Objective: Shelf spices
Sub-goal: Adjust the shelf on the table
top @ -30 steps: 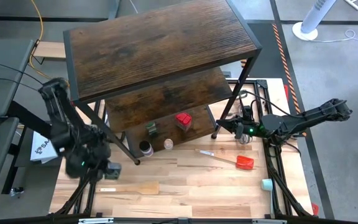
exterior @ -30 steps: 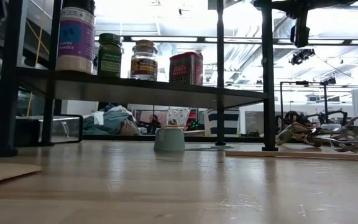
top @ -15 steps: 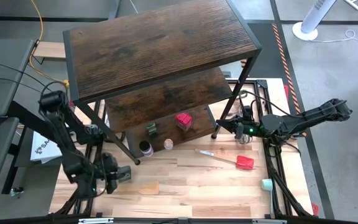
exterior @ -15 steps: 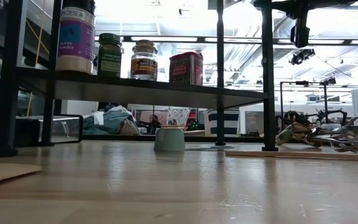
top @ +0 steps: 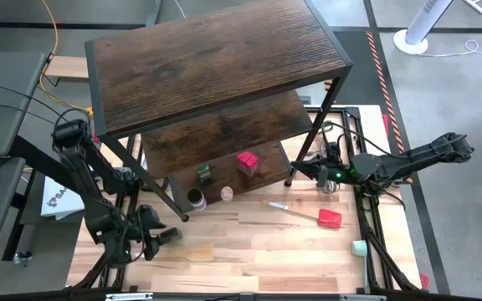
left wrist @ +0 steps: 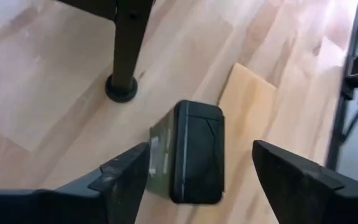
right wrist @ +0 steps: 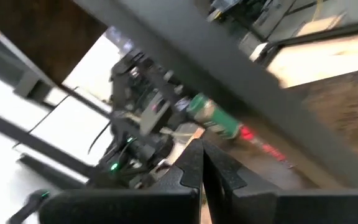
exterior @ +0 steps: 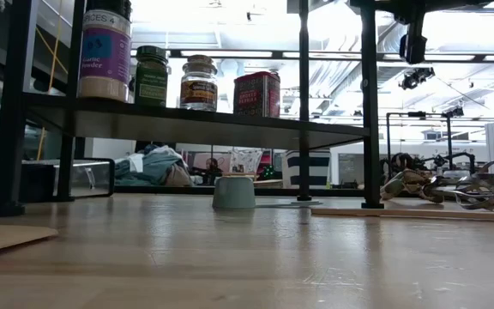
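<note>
looking mostly done from your side: the shelf [top: 216,63] stands at the back of the worktop [top: 258,251], and its lowest board carries four jars in the low view: purple-label jar [exterior: 105,51], green-lidded jar [exterior: 152,75], pale-lidded jar [exterior: 199,82], red jar [exterior: 256,93]. what's left, i'd judge: one dark-lidded jar [left wrist: 191,152] standing upright on the worktop near a shelf foot. your left claw [left wrist: 194,168] hangs right over it, fingers spread wide either side, nothing held yet. your right claw [top: 301,170] waits by the shelf's right leg, fingers pressed together, empty. red spatula [top: 320,217] isn't yours to shelve.
</note>
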{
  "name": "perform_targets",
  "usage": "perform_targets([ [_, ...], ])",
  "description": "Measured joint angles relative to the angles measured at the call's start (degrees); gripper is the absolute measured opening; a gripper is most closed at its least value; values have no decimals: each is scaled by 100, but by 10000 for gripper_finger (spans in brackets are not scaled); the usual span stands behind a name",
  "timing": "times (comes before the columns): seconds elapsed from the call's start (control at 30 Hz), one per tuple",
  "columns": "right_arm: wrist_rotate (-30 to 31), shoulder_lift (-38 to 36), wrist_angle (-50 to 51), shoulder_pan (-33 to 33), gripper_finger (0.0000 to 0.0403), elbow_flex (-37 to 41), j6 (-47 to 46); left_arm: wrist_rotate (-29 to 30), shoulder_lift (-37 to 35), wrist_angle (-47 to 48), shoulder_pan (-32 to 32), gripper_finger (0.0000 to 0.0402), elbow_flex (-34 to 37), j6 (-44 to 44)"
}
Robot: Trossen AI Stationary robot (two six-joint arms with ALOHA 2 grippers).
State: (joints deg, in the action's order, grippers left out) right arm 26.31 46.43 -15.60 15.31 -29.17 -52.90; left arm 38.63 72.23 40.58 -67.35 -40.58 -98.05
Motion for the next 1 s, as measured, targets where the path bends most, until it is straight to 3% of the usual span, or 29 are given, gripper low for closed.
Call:
perform_targets([
  [0.1, -198, -2, -56, 186, 0, 0, -9, -5, -226, 4, -36, 279, 0, -73],
  [0.17, 61, 3, -44, 405, 0, 0, 16, 65, -339, 55, -55, 277, -1, -78],
  [0.4, 2778, 427, -540, 1159, 0, 0, 462, 394, -547, 498, -48, 275, -2, -526],
  [0.73, 5019, 982, -890, 1116, 0, 0, 540, 416, -621, 800, 9, 275, -2, -829],
  [0.87, 4797, 924, -909, 946, 0, 0, 600, 848, -762, 1201, 134, 275, -40, -1228],
  [1.0, 4507, 866, -911, 889, 0, 0, 682, 1435, -959, 3186, 469, 268, -405, -2449],
])
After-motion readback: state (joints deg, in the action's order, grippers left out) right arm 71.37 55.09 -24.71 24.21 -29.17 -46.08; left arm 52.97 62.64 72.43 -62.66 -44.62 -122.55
